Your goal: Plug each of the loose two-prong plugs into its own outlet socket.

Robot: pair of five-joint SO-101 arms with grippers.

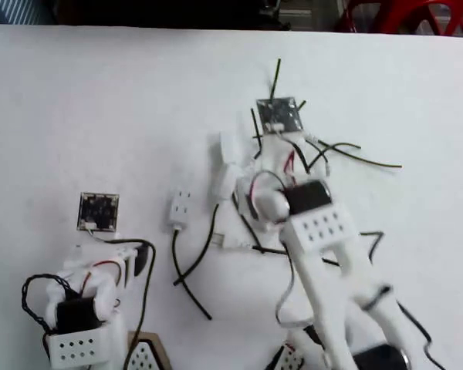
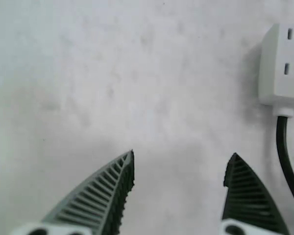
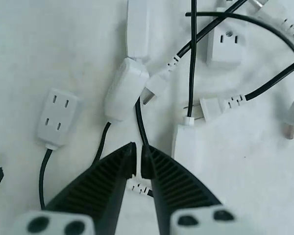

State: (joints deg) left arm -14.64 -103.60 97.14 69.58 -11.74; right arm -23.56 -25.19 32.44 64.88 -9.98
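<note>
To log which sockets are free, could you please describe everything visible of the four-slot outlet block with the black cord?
The outlet block is a white, plastic-looking box with two pairs of slots on its top face, all empty. It lies flat on the table, and a black cord leaves one short end. Nothing else touches the block itself.

Two white robot arms seen from above. The left arm (image 1: 77, 312) sits folded at the lower left of the frame, its left gripper (image 2: 182, 161) spread wide, ribbed fingertips well apart. The right arm (image 1: 324, 254) stretches from the lower right towards the upper centre, its right gripper (image 3: 138, 152) pointing down, dark fingers almost touching.
</note>
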